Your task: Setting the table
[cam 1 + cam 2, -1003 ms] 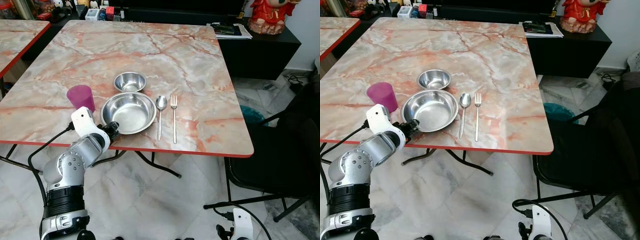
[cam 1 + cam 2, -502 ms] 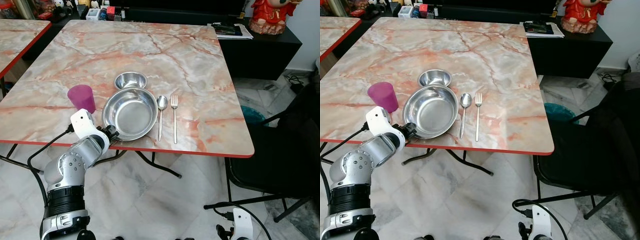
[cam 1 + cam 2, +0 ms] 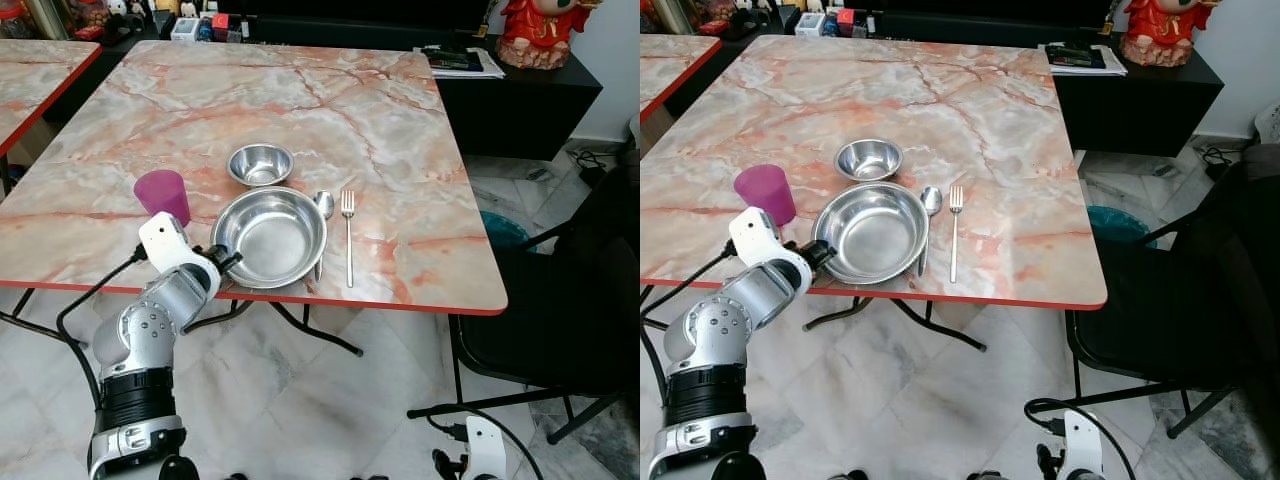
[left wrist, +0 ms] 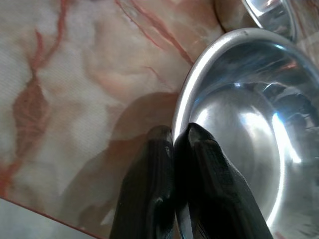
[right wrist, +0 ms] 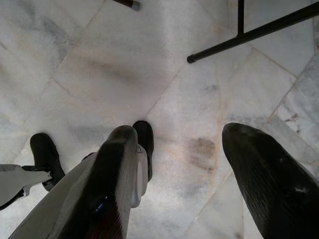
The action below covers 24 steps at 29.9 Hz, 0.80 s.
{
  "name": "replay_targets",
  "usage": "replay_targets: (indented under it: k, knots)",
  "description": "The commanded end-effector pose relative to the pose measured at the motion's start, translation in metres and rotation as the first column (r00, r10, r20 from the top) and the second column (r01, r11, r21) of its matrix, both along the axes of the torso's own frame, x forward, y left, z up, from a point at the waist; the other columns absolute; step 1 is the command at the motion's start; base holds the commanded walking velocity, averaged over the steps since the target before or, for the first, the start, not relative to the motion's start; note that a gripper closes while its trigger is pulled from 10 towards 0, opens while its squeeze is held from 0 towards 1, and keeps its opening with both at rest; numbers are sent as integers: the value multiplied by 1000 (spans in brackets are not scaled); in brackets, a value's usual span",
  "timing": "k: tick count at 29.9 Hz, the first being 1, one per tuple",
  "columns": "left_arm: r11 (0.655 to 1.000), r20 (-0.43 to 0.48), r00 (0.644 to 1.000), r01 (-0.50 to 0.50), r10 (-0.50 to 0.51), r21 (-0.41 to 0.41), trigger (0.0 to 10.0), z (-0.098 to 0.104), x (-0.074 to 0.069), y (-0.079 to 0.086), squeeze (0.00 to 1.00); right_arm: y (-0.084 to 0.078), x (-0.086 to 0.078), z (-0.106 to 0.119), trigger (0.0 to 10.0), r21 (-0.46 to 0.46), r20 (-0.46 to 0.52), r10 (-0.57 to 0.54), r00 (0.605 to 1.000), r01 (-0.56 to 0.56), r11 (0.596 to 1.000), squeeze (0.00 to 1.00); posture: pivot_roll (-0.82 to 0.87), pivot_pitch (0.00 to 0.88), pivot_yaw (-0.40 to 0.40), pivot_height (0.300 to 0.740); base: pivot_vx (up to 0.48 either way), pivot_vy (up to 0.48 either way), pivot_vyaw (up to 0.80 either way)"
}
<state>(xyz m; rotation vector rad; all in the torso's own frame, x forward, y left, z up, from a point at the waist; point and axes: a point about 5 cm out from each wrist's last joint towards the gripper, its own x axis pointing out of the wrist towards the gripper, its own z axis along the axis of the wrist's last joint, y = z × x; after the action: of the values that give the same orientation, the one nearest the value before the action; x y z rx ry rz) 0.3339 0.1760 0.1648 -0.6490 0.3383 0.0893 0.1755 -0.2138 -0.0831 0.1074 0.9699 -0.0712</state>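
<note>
— What has moved since a second ago?

— The large round stainless-steel bowl (image 3: 268, 236) has slid right along the near edge of the pink-veined marble table (image 3: 400, 120); its right rim now covers part of the steel spoon (image 3: 323, 208), which earlier lay clear of it.

— And the grippers?

— The left gripper (image 4: 175, 144) has its two black fingers (image 4: 149, 169) pinched on the bowl's near-left rim, one inside and one outside. The right gripper (image 5: 184, 164) hangs low over the pale marble floor, fingers spread apart.

— Materials and contents?

— Both bowls are shiny, smooth and empty. The small round steel bowl (image 3: 260, 163) sits just beyond the large one. The translucent purple plastic cup (image 3: 163, 195) stands upright to the left.

— Count?

— Two bowls, one cup, one spoon, one steel fork (image 3: 348, 235) lying right of the spoon.
</note>
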Motion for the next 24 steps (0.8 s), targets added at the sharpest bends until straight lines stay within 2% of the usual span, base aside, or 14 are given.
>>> replay_targets:
  k: [1, 10, 15, 20, 21, 22, 23, 24]
  knots:
    - [1000, 21, 1000, -10, 10, -7, 0, 2, -1, 0, 0, -3, -5, -2, 10000, 0, -19, -15, 1000, 15, 1000, 0, -43, 151, -53, 740, 0, 0, 0]
    - [998, 131, 990, -42, 48, -50, 0, 17, 1, 2, 0, -3, -5, -2, 10000, -3, -19, -14, 1000, 14, 1000, 0, -43, 149, -59, 740, 0, 0, 0]
    - [994, 245, 966, -60, 80, -92, 0, 34, 1, 4, 0, -4, -5, -2, 10000, -4, -18, -15, 1000, 15, 1000, 0, -44, 147, -60, 740, 0, 0, 0]
    - [994, 254, 964, -60, 82, -94, 0, 35, 1, 4, 0, -4, -5, -2, 10000, -4, -18, -15, 1000, 15, 1000, 0, -44, 147, -60, 740, 0, 0, 0]
    - [993, 339, 937, -47, 81, -109, 4039, 47, 1, 3, 0, -4, -5, -2, 10000, -4, -16, -16, 1000, 16, 1000, 0, -42, 146, -63, 740, 0, 0, 0]
    - [993, 339, 937, -47, 81, -109, 4039, 47, 1, 3, 0, -4, -5, -2, 10000, -4, -16, -16, 1000, 16, 1000, 0, -42, 146, -63, 740, 0, 0, 0]
    - [993, 416, 907, -30, 74, -113, 10000, 58, 0, 1, 0, -4, -5, -2, 10000, -5, -15, -17, 1000, 16, 1000, 0, -42, 146, -63, 740, 0, 0, 0]
    - [993, 505, 860, -11, 67, -114, 10000, 70, -1, -2, 0, -4, -5, -1, 10000, -6, -12, -18, 1000, 18, 1000, 0, -42, 144, -64, 740, 0, 0, 0]
